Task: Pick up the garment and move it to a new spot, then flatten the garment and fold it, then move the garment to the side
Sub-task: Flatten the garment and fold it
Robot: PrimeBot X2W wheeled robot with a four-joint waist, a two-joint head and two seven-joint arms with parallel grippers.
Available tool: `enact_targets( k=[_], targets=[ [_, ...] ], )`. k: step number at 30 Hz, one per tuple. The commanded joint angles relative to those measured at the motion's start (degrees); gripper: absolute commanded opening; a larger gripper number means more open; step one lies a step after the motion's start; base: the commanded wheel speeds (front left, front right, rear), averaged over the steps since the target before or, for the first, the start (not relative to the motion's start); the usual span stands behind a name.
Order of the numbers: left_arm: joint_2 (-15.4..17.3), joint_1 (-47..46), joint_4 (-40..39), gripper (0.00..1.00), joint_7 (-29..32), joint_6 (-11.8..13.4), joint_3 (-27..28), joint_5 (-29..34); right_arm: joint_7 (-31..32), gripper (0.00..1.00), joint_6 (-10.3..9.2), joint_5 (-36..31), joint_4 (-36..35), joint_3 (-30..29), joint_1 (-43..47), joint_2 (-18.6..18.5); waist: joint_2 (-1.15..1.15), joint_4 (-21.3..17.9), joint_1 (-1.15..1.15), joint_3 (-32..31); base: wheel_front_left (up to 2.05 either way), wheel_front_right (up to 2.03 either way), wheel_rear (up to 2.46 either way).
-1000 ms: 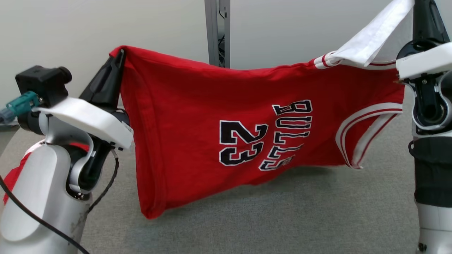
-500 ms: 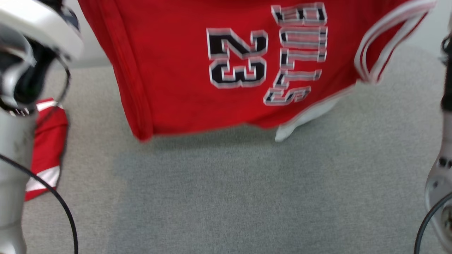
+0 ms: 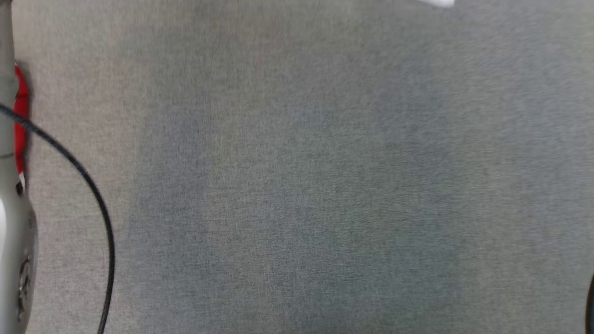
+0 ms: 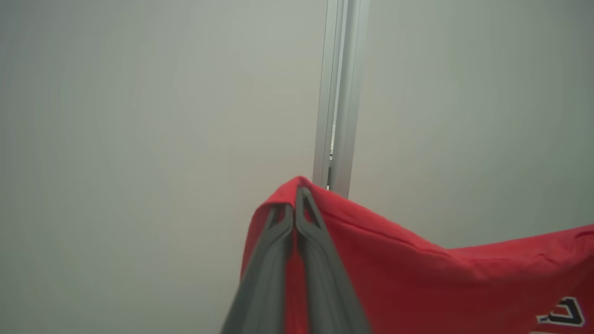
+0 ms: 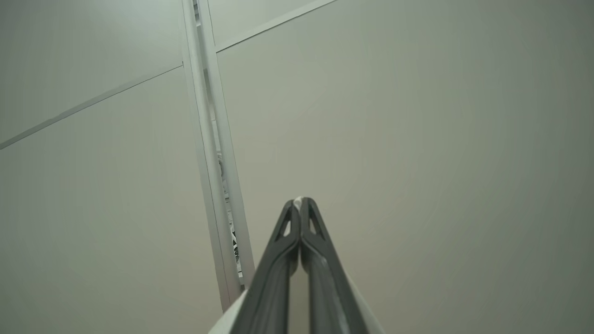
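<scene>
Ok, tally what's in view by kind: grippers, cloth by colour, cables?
Grippers: 2, left gripper and right gripper, both shut on cloth.
Red cloth: 2, jersey in the left gripper, strip beside the pale arm.
White cloth: 2 glimpses, at the right gripper and a scrap at head view's top edge; possibly one piece.
Cables: 1, black cable.
Total: 7.

A: Surface [image 3: 297,185] colour?
B: Heathered grey, fine flecked weave, no print. Black cable [image 3: 107,222] over it, and a red cloth [image 3: 20,116] at the left edge.
A: Garment [image 4: 417,278]?
B: Solid red. Lettering [image 4: 564,315] is black with a white outline.
A: End effectors?
B: Left end effector [image 4: 295,195] is dark grey against the red. Right end effector [image 5: 300,204] is the same dark grey, with white cloth [image 5: 229,320] at its base and a white sliver at the tips.
A: Background?
B: Wall [image 4: 139,116] is plain pale grey-green, post [image 4: 336,93] is silver.
</scene>
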Motion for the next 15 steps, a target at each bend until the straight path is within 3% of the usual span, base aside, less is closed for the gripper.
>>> enact_targets(
  k=[1, 6, 15],
  targets=[
    [-0.5, -1.5, 1.3, 0.00, -2.0, -0.1, -0.2, 0.6, -0.5, 0.00, 0.12, -0.7, -1.6, 0.0, -0.7, -0.5, 0.00, 1.1, 0.00, 2.4, 0.00, 0.00, 0.00],
    [-2.6, -4.6, 7.1, 0.00, -8.0, -1.3, -1.0, 2.0, -0.4, 0.00, 0.11, -2.1, -12.9, -2.2, 4.5, 0.0, 0.00, 2.1, 0.00, 5.2, 0.00, 0.00, 0.00],
    [-3.9, 1.6, 12.5, 0.00, -9.4, -4.0, -3.0, 4.6, -0.5, 0.00, 0.12, 1.0, -13.2, -1.9, 19.3, 0.5, 0.00, 2.3, 0.00, 6.2, 0.00, 0.00, 0.00]
  ],
)
